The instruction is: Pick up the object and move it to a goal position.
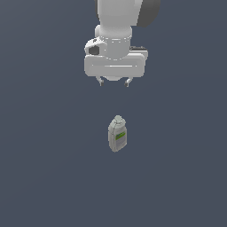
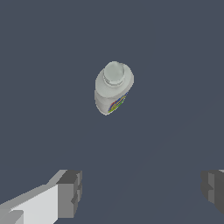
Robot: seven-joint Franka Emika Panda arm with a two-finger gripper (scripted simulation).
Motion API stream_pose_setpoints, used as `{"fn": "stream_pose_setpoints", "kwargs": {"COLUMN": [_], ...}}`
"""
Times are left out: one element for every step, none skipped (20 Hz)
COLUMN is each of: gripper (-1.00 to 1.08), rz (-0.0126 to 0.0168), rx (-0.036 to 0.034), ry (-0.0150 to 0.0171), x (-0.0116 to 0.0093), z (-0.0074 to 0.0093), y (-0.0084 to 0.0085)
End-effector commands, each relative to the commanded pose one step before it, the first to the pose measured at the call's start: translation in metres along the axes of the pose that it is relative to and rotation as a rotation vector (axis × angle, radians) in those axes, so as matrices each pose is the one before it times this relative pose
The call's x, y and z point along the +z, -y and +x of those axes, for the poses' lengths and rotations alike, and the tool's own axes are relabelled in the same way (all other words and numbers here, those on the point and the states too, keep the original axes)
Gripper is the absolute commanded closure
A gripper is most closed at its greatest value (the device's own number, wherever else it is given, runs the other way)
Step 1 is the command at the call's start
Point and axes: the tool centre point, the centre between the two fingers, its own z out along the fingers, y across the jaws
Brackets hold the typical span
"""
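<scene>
A small pale grey-white plastic bottle [image 1: 117,134] [image 2: 113,87] with a round cap, narrow neck and green-and-white label was seen upright on the dark floor, below the white gripper [image 1: 114,82], whose jaws were spread wide.

Bottle [image 1: 117,134] alone on dark surface [image 1: 44,177], open space all round, jaws spread, well apart above

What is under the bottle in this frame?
The bottle stands upright on a plain dark grey surface, with nothing else showing around it. Its base covers the contact patch. The gripper hangs above, jaws open, not touching it.
</scene>
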Motion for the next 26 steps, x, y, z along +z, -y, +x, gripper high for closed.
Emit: {"fn": "stream_pose_setpoints", "kwargs": {"gripper": [-0.92,-0.92,-0.92,-0.92,-0.92,-0.92,-0.92,-0.92,-0.92,-0.92,-0.92,-0.92,-0.92,-0.92,-0.92,-0.92,-0.92,-0.92,-0.92,-0.92,-0.92,-0.92,-0.92,-0.92,-0.92,-0.92], "rz": [0.00000,0.00060,0.00170,0.00285,0.00389,0.00503,0.00555,0.00442,0.00327,0.00208,0.00091,-0.00010,-0.00058,-0.00057,-0.00033,-0.00011,0.00005,0.00016,0.00020,0.00014,0.00005,-0.00003,-0.00007,-0.00006,-0.00005,-0.00007], "rx": [0.00000,-0.00025,-0.00066,-0.00118,-0.00178,-0.00263,-0.00350,-0.00350,-0.00336,-0.00296,-0.00219,-0.00068,0.00075,0.00221,0.00337,0.00458,0.00577,0.00700,0.00830,0.00968,0.01104,0.01242,0.01371,0.01496,0.01624,0.01754], "ry": [0.00000,0.00025,0.00071,0.00119,0.00163,0.00212,0.00235,0.00187,0.00136,0.00084,0.00033,-0.00007,-0.00023,-0.00018,-0.00002,0.00013,0.00025,0.00035,0.00043,0.00046,0.00048,0.00050,0.00054,0.00060,0.00068,0.00073], "x": [0.00000,-0.00004,-0.00014,-0.00023,-0.00034,-0.00042,-0.00045,-0.00039,-0.00030,-0.00023,-0.00014,-0.00001,0.00006,0.00011,0.00015,0.00019,0.00023,0.00028,0.00033,0.00039,0.00046,0.00052,0.00059,0.00065,0.00071,0.00078], "z": [0.00000,0.00002,0.00006,0.00009,0.00008,0.00006,-0.00002,-0.00011,-0.00017,-0.00020,-0.00019,-0.00008,0.00005,0.00021,0.00035,0.00049,0.00064,0.00078,0.00092,0.00107,0.00122,0.00136,0.00151,0.00164,0.00178,0.00191], "y": [-0.00001,0.00049,0.00142,0.00235,0.00328,0.00420,0.00460,0.00371,0.00274,0.00177,0.00077,-0.00015,-0.00042,-0.00049,-0.00031,-0.00017,-0.00003,0.00007,0.00009,0.00003,-0.00002,-0.00008,-0.00008,-0.00004,0.00001,0.00005]}}
